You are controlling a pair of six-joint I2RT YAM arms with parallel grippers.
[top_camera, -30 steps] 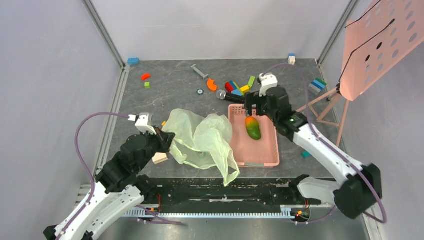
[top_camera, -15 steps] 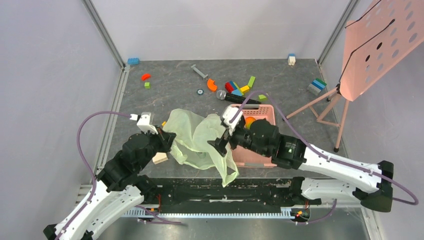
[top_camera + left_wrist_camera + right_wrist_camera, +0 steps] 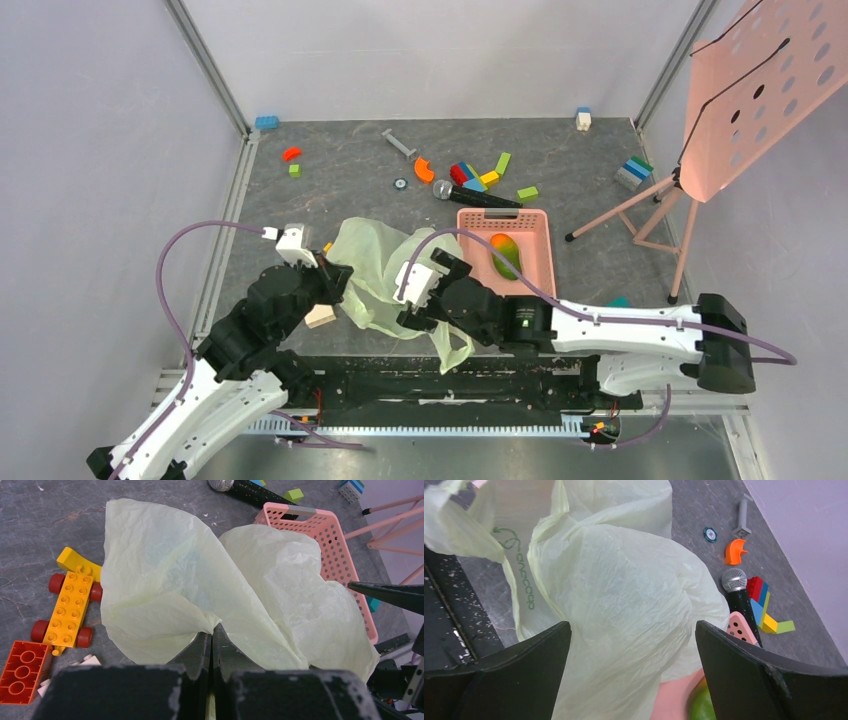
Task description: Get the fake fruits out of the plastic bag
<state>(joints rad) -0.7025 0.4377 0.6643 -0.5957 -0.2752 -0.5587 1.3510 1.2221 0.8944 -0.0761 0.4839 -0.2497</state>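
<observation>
The pale green plastic bag (image 3: 385,272) lies crumpled on the dark table, left of the pink basket (image 3: 536,232). My left gripper (image 3: 336,282) is shut on a pinch of the bag's left edge; in the left wrist view the film bunches at the closed tips (image 3: 212,628). My right gripper (image 3: 414,302) hangs open over the bag's near right side, with the bag (image 3: 624,595) filling the gap between its fingers (image 3: 544,645). One fake fruit, an orange-green mango (image 3: 506,254), lies in the basket; its green end (image 3: 701,707) shows in the right wrist view. I cannot see what is inside the bag.
A black microphone (image 3: 475,196) and coloured toy blocks (image 3: 478,177) lie behind the basket. A yellow toy car (image 3: 70,605) and a red brick (image 3: 22,672) sit left of the bag. A pink music stand (image 3: 750,90) rises at the right.
My right gripper swung from above the basket, leftward and nearer, to the bag's near right side, staying open. The mango stayed in the basket. The left gripper kept its hold.
</observation>
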